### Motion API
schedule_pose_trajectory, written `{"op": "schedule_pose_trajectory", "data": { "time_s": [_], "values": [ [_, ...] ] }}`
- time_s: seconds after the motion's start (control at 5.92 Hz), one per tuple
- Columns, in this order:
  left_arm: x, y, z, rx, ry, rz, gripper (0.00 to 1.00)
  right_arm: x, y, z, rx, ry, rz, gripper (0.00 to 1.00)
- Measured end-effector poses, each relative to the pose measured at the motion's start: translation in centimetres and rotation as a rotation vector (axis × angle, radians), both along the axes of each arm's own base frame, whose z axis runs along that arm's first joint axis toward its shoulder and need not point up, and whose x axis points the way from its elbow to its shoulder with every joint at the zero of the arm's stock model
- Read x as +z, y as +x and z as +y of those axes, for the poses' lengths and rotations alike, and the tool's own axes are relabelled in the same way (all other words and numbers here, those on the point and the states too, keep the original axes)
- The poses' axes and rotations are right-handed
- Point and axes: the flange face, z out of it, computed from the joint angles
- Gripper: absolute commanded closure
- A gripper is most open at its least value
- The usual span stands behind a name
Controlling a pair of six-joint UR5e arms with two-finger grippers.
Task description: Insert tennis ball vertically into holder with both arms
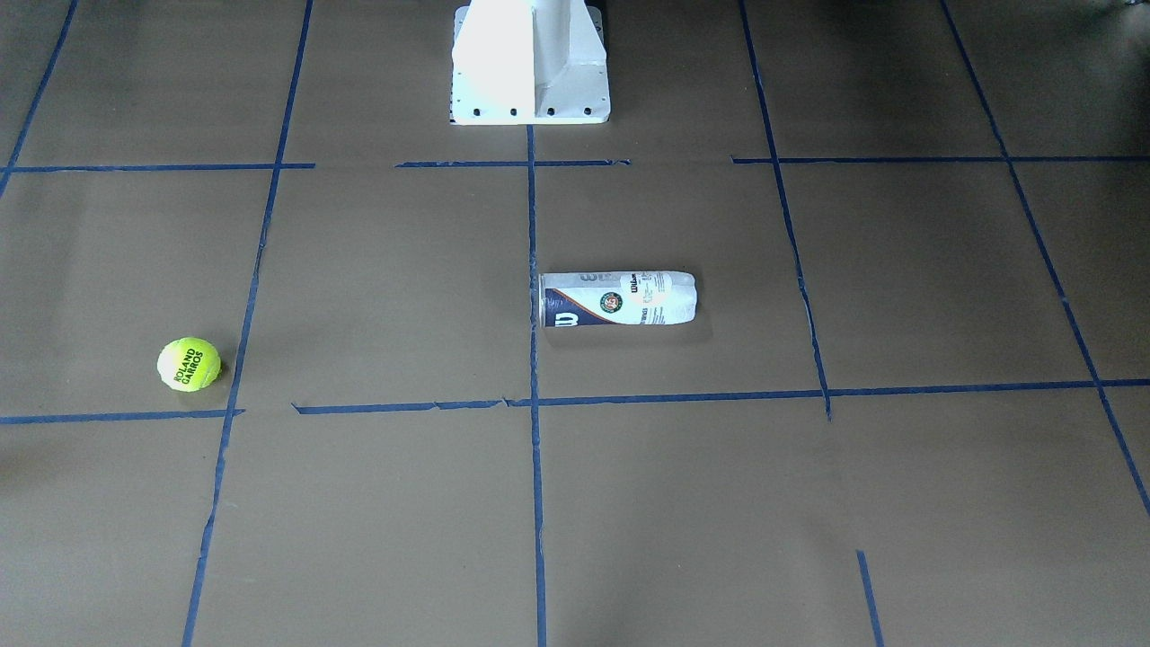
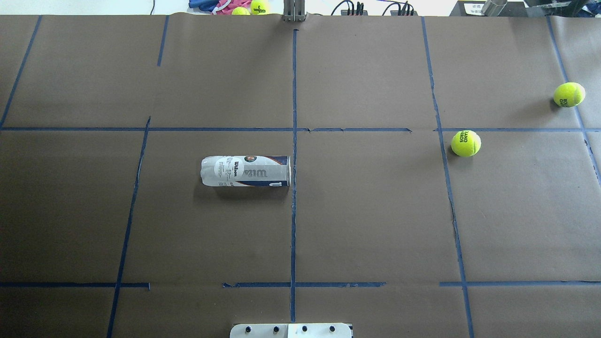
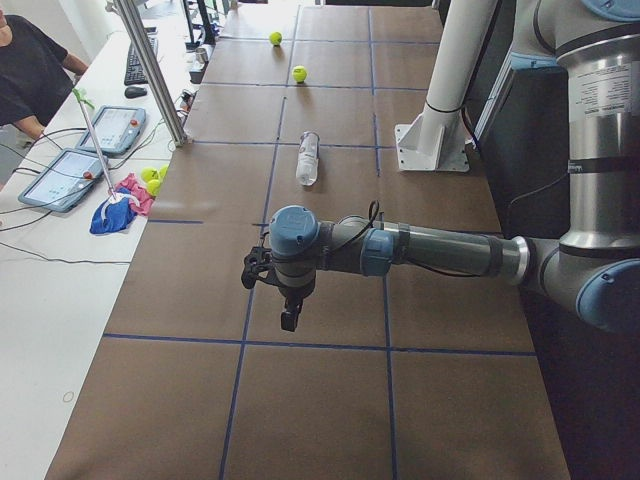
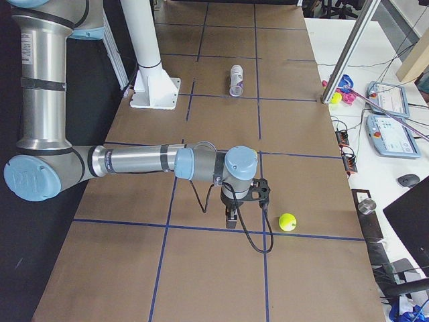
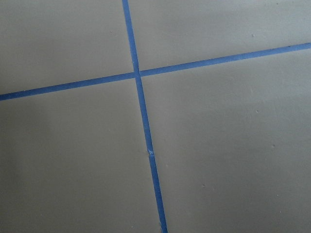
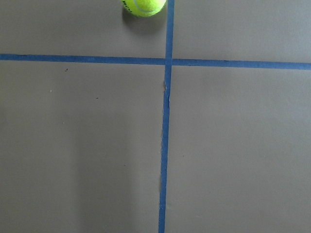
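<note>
The holder (image 2: 245,171), a clear Wilson can, lies on its side left of the table's centre tape line; it also shows in the front view (image 1: 618,298). One tennis ball (image 2: 466,143) sits right of centre. A second tennis ball (image 2: 569,94) sits far right. My right gripper (image 4: 231,218) hangs above the table beside this second ball (image 4: 287,221), which shows at the top edge of the right wrist view (image 6: 143,6). My left gripper (image 3: 288,300) hangs over bare table, far from the can (image 3: 308,158). I cannot tell whether either gripper is open or shut.
The white pedestal base (image 1: 530,63) stands at the table's robot side. Blue tape lines cross the brown table cover (image 2: 375,211). Two more balls (image 2: 259,6) and a cloth lie beyond the far edge. A metal post (image 4: 348,47) and tablets stand on the operators' side.
</note>
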Motion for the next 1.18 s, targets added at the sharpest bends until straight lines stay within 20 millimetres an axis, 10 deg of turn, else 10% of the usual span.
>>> {"op": "schedule_pose_trajectory", "data": {
  "time_s": [0.34, 0.68, 1.18],
  "values": [
    [-1.5, 3.1, 0.1, 0.069, 0.144, 0.061, 0.0, -0.6, -0.3, -0.2, -0.004, 0.068, -0.011, 0.0],
    [-6.2, 11.2, -2.3, 0.242, 0.277, 0.116, 0.0, -0.6, -1.0, 0.3, -0.007, 0.107, -0.086, 0.01],
    [-21.3, 23.6, -8.3, 0.37, 0.477, 0.206, 0.0, -1.4, -1.5, 0.5, 0.06, 0.047, -0.116, 0.0]
  ]
}}
